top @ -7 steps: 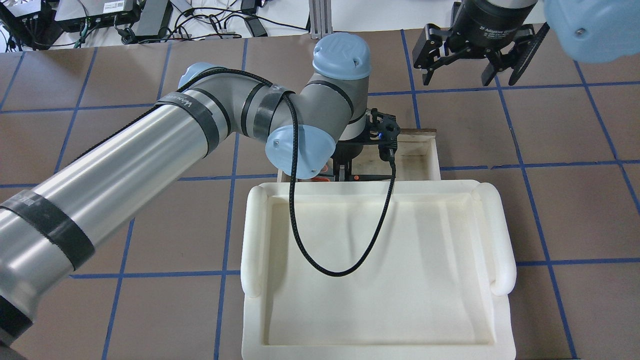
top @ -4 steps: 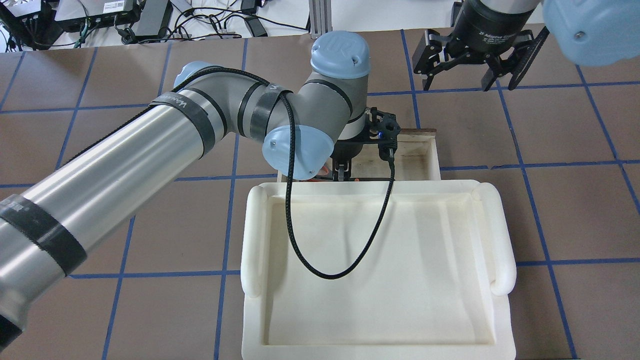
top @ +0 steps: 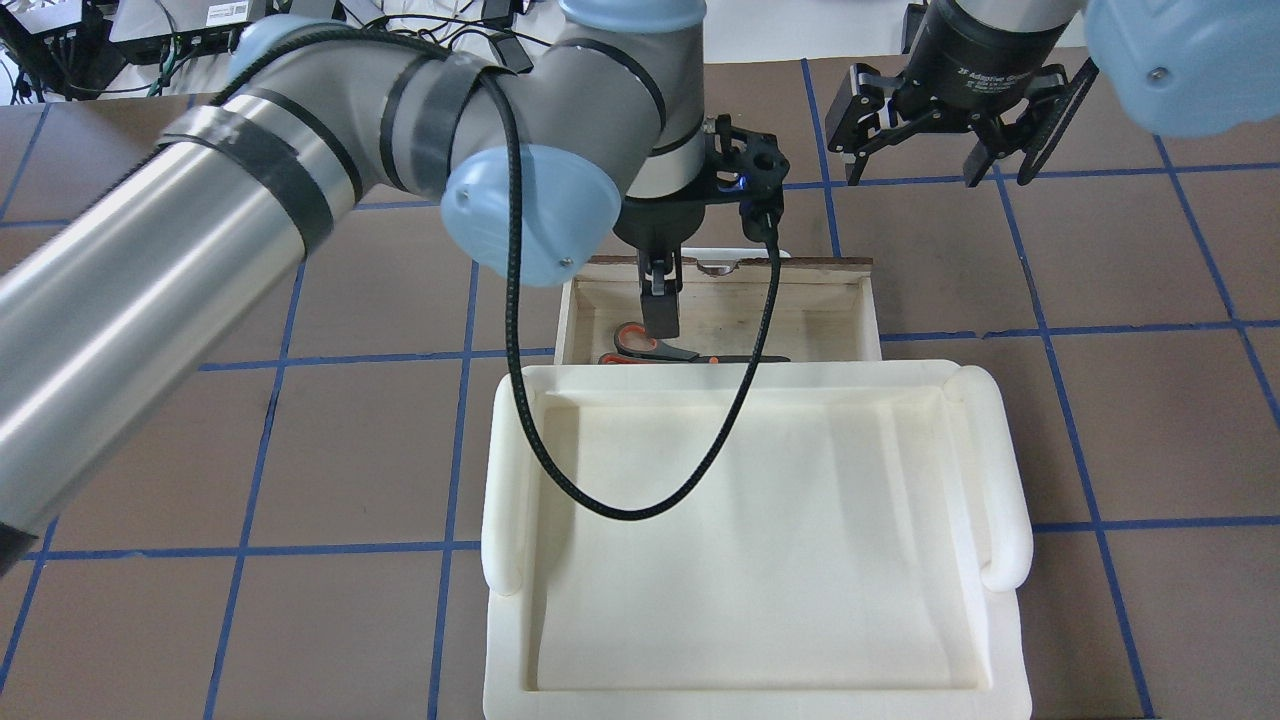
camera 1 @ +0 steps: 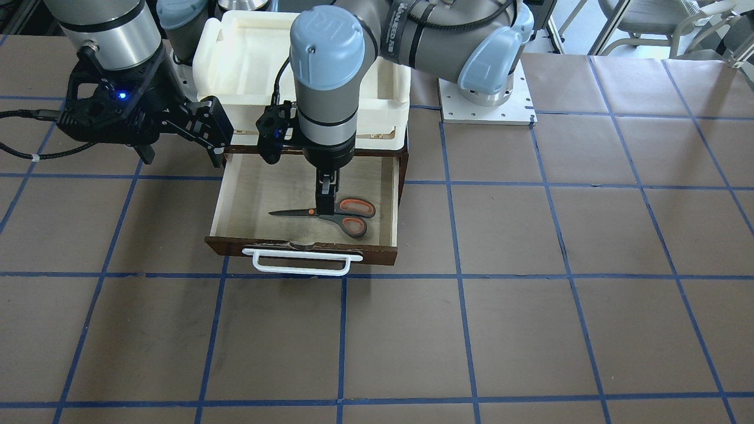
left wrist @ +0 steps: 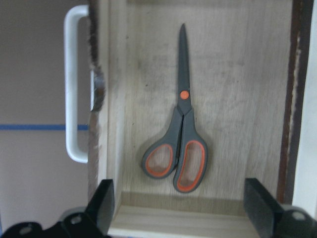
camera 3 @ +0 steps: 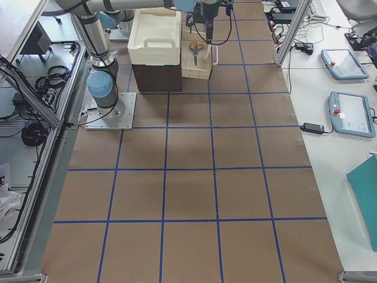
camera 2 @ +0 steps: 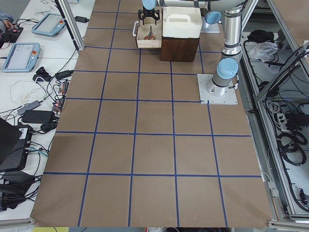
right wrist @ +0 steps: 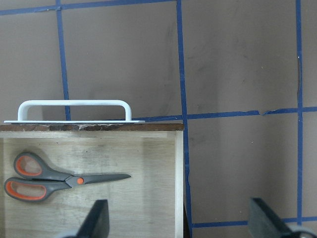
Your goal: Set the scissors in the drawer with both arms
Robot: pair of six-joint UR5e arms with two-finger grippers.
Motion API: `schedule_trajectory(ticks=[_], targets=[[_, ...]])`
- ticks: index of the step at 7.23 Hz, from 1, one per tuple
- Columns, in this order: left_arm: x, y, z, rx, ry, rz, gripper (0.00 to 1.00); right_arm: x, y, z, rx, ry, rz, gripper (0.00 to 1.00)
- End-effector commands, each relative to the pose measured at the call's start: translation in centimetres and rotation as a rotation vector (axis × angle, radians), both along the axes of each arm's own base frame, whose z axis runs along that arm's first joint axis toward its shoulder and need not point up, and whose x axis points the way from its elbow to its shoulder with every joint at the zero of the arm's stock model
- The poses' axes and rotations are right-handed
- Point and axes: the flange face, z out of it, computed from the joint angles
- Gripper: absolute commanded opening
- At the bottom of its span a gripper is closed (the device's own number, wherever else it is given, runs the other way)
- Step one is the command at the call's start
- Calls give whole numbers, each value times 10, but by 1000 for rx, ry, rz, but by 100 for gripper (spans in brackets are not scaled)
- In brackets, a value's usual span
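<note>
The scissors [camera 1: 341, 215] lie flat on the floor of the open drawer [camera 1: 300, 248], blades pointing along the drawer's width. They also show in the overhead view [top: 655, 347] and in both wrist views [left wrist: 182, 144] [right wrist: 49, 179]. My left gripper [camera 1: 326, 200] hangs over the scissors' pivot, clear above them. Its fingers [left wrist: 105, 198] stand wide apart, open and empty. My right gripper [top: 940, 160] is open and empty, above the table beside the drawer's far corner. The drawer's white bar handle [camera 1: 300, 262] faces away from me.
The cream-white foam tray [top: 500, 480] sits on top of the brown cabinet, just behind the open drawer. The left wrist cable [top: 600, 500] loops over the tray. Brown table with blue tape lines [camera 1: 459, 277] spreads beyond the drawer front.
My left arm has lifted up out of the drawer, and its gripper now hangs higher. The scissors now show lying on the drawer floor. The right gripper has barely moved.
</note>
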Motion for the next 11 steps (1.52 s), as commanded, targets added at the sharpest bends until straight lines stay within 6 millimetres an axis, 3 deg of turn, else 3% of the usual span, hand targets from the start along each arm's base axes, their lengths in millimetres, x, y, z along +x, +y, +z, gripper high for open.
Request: schedule_trajectory(ticks=[1,3,5,7,9,11], targets=[[73,-7,69,-30,30,204,93,-4,3,0,-1,42,-1,100],[146,-13,101,-68,47,604,100,-4,5,-2,3,42,-1,100],[197,-1,103,-43,44,1000,100,-3,5,-2,1,36,-5,100],[208,25,79,-11,-36,1359,100,-1,6,-3,3,39,-1,100],[218,49,61,-12,-130,1480,100,-1,6,-4,6,39,-3,100],[213,56,64,1,-105,1598,100,-1,7,-3,4,37,-9,100]])
